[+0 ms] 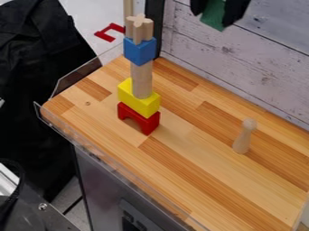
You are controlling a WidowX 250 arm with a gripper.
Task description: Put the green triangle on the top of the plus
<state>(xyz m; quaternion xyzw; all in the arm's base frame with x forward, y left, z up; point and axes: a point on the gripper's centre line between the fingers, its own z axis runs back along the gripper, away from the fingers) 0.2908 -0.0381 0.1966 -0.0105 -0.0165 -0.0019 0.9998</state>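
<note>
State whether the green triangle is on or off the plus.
Off: the green triangle is held in the gripper, to the plus's right in the picture, and the plus's top is bare.

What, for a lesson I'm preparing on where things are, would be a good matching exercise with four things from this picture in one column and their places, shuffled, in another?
Things:
1. Red arch
2. Plus-shaped piece
3. Green triangle
4. Wooden peg

Places:
A. Held in the gripper
B. Upright on the tabletop, apart from the stacked pieces
C. Directly under the yellow block
D. On top of the blue block

Right pairs: 1-C, 2-D, 3-A, 4-B
</note>
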